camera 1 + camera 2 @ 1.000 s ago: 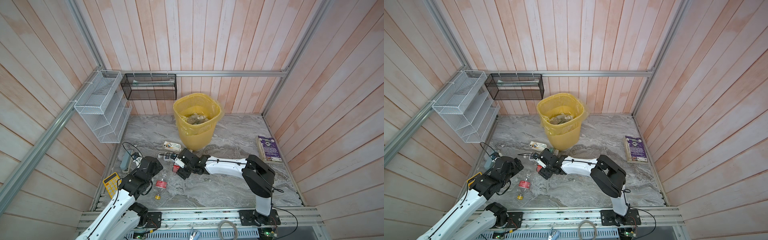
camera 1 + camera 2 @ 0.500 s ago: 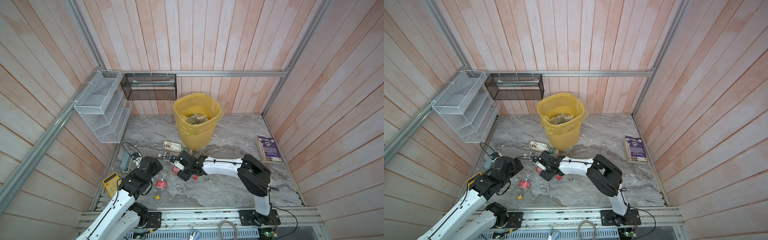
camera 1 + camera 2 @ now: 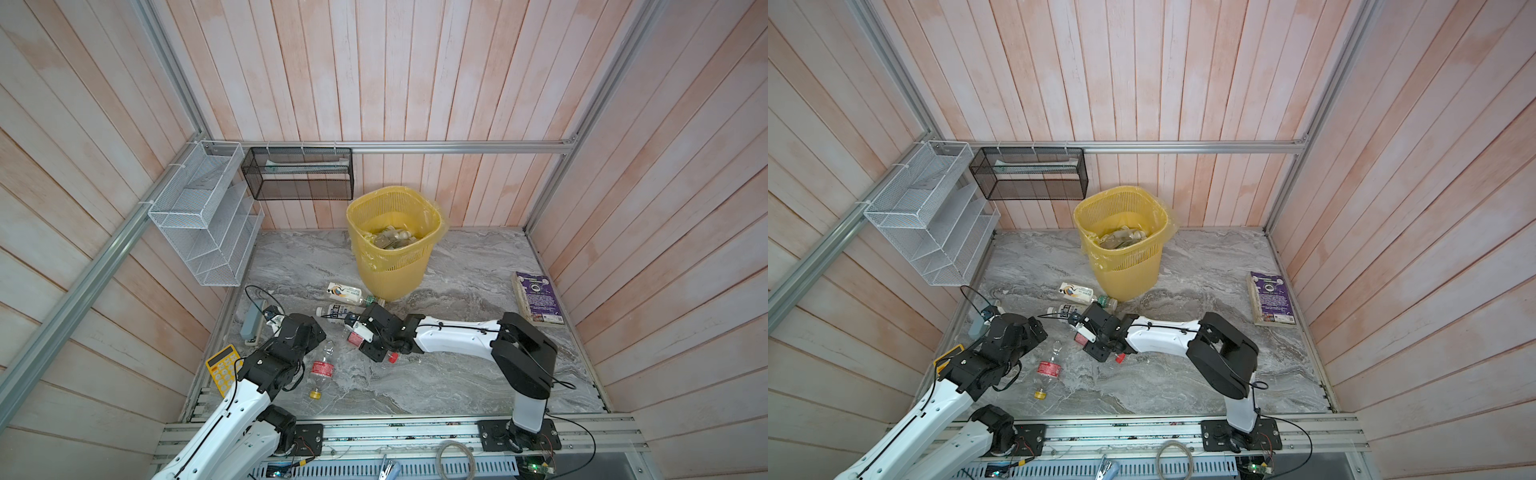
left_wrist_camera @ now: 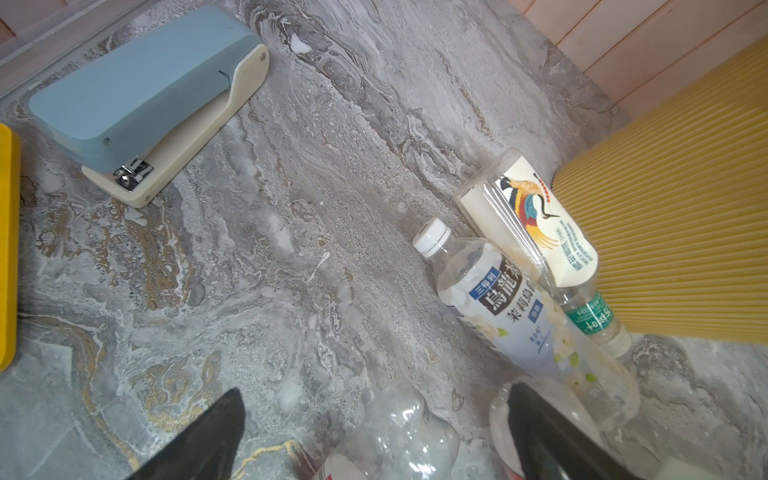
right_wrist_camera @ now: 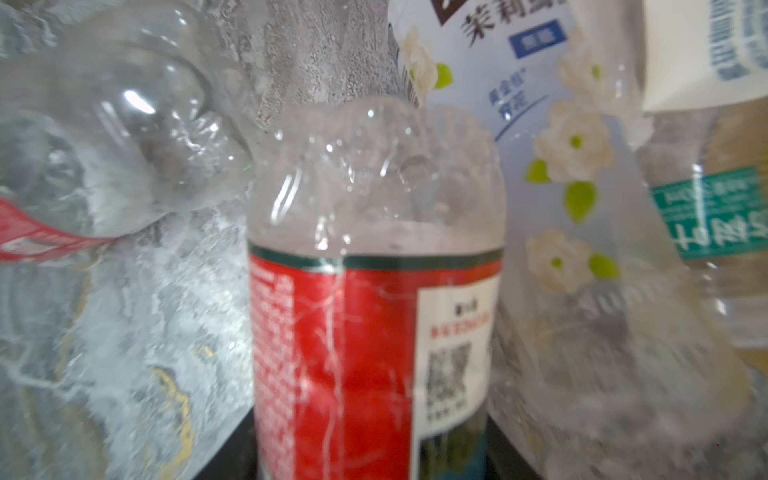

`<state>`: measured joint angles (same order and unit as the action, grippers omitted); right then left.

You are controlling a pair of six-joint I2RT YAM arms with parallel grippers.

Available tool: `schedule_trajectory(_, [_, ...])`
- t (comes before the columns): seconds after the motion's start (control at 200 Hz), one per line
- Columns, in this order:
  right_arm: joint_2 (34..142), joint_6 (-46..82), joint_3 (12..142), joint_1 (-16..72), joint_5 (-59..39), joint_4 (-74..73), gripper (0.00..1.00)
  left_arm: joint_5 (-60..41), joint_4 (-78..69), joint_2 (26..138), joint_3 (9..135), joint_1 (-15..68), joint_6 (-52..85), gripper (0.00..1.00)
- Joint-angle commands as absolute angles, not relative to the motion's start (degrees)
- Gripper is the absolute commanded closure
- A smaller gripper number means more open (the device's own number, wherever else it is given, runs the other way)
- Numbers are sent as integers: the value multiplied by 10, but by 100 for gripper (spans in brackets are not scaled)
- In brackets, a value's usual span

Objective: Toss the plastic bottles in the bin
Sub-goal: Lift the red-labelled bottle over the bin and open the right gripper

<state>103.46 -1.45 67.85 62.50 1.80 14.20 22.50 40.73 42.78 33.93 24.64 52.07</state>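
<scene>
My right gripper is low over the floor and shut on a clear bottle with a red label and a red cap. Its black fingers press both sides of the label. My left gripper hangs open over the base of a second clear bottle with a red label and a yellow cap, without touching it. A blue-and-white labelled bottle and a bottle with a bird label and a green label lie by the yellow bin. Several bottles lie inside the bin.
A blue stapler and a yellow calculator lie at the left edge of the floor. A purple book lies at the right wall. A white wire rack and a black mesh basket hang on the walls.
My right gripper's jaws have closed on the red-labelled bottle, and the gripper has shifted slightly toward the front. The left arm has not moved.
</scene>
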Motion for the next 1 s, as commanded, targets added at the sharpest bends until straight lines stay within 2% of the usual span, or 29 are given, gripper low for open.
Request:
schedule_trajectory(0.0, [928,12,642,628,45,72,46,219,401,423,336,243,507,0])
schedule_trajectory(0.275, [612,-37,521,629,168,-115,46,194,371,459,348,243,462,0])
schedule_trajectory(0.405, [519,-97,524,628,222,-174,47,178,353,475,344,247,461,0])
schedule_trajectory(0.495, [495,-141,537,625,237,-215,45,177,346,481,341,253,462,0])
schedule_trajectory(0.62, [558,-146,630,565,237,-151,44,176,342,488,341,263,463,0])
schedule_trajectory(0.805, [730,-41,795,395,37,-63,43,198,354,496,346,291,480,0])
schedule_trajectory(0.885, [845,-24,917,373,-16,17,38,199,358,501,346,303,488,0])
schedule_trajectory(0.995, [967,-18,1066,371,-8,141,32,204,377,509,354,311,495,0])
